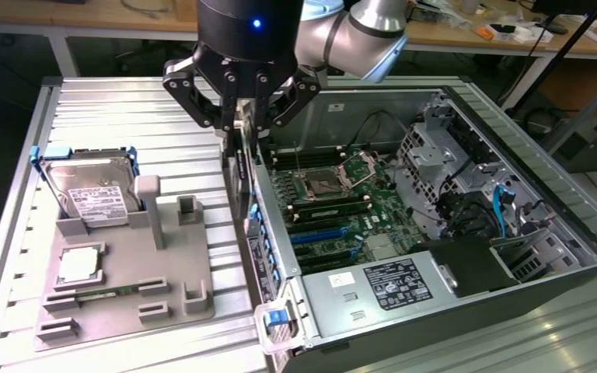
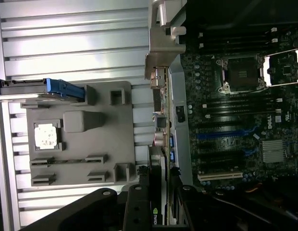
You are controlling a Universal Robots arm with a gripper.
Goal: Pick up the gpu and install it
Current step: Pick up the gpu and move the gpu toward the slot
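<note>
Carry step in hand, install not yet done: pincer (image 1: pixel 245 116) clamped on gpu (image 1: pixel 239 171), card held upright and edge-on, hanging just beside the PC case (image 1: pixel 547 256) wall that faces the grey parts tray (image 1: pixel 122 272), tray on the exterior view's left. Not over the motherboard (image 1: pixel 350 202), not in any blue slot (image 1: pixel 325 233). Judged need: card edge lined up over a slot, silver bracket toward the case's rear wall, then a straight push. Card face and connector edge hidden edge-on; lower edge possibly touching the case wall, cannot tell. Finger contact partly masked by the pincer body.
</note>
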